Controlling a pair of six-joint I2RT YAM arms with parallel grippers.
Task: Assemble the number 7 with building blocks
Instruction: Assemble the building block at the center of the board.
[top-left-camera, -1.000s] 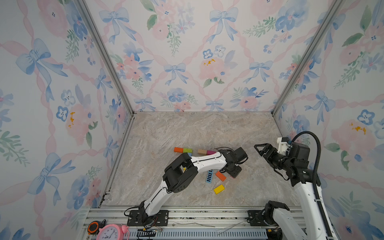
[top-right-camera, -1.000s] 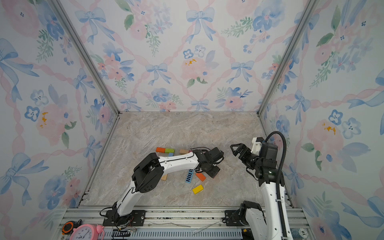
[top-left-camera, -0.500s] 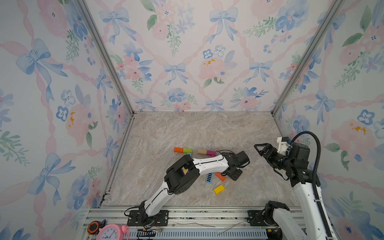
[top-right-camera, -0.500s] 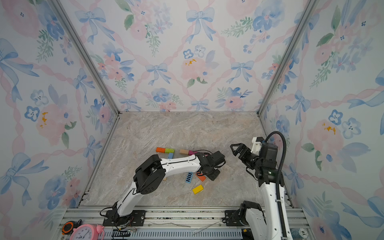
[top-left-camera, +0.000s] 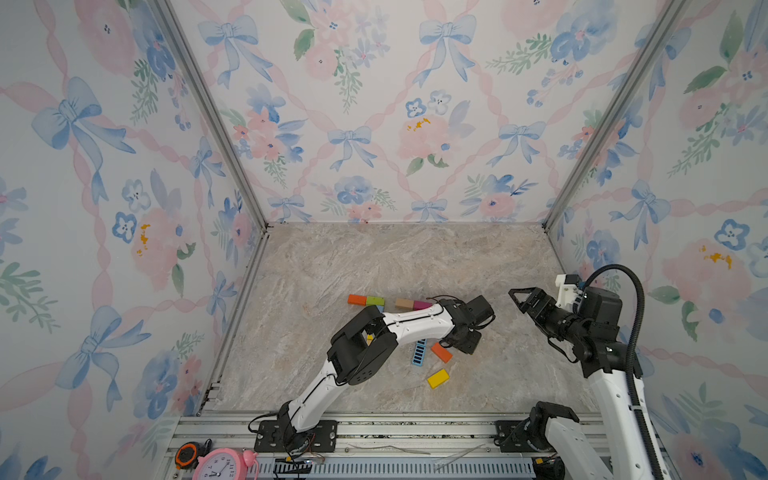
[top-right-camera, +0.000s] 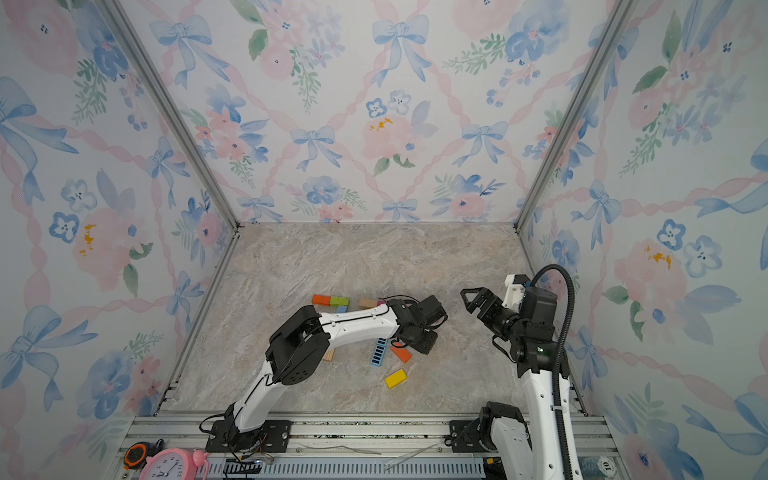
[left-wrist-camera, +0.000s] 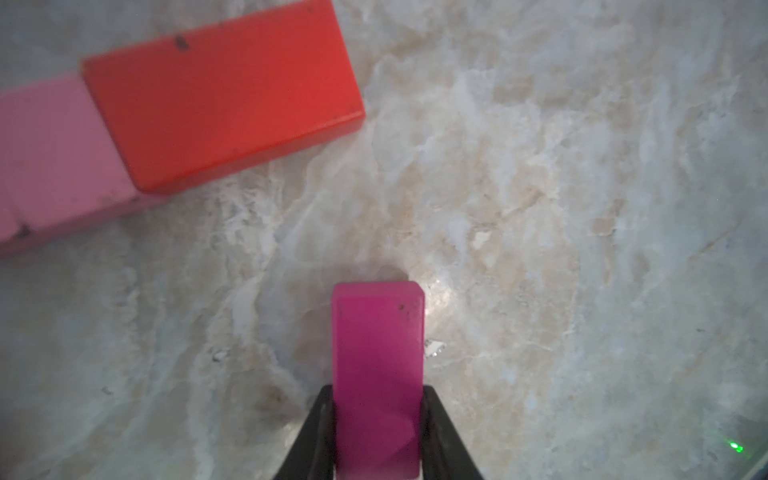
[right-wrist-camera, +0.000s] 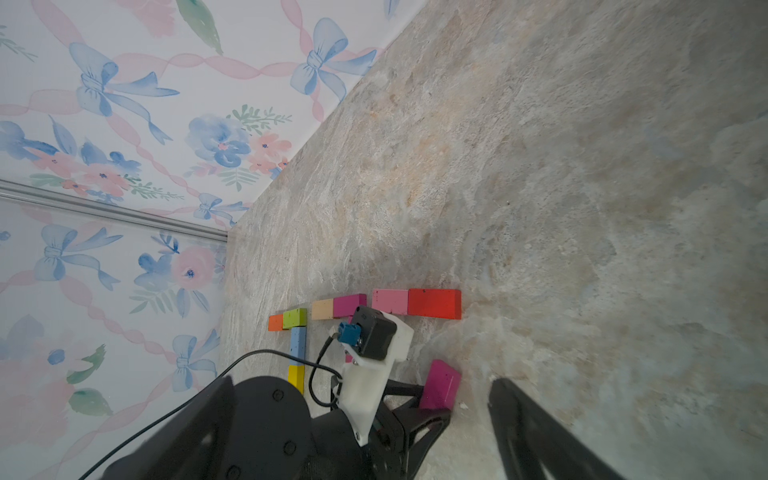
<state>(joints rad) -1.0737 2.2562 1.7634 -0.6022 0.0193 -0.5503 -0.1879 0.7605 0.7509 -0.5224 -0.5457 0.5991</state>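
Left wrist: left gripper (left-wrist-camera: 377, 395) fingers (left-wrist-camera: 313, 440) pinch smooth magenta rectangular block (left-wrist-camera: 378, 340); right gripper (top-left-camera: 524, 300) fingers (right-wrist-camera: 523, 419) spread, empty. In a top view, striped blue block (top-left-camera: 419, 353) at orange block's (top-left-camera: 441, 352) nine o'clock.

Down at the near edge, a pink alarm clock (top-left-camera: 220, 466) is sitting by the metal rail (top-left-camera: 415, 428), and an orange-and-black tape measure (top-left-camera: 188, 454) is lying just beside it. Wallpaper (top-left-camera: 374, 104) of blue bows and pink flowers is closing in the marble-look tabletop (top-left-camera: 395, 266) on three sides.
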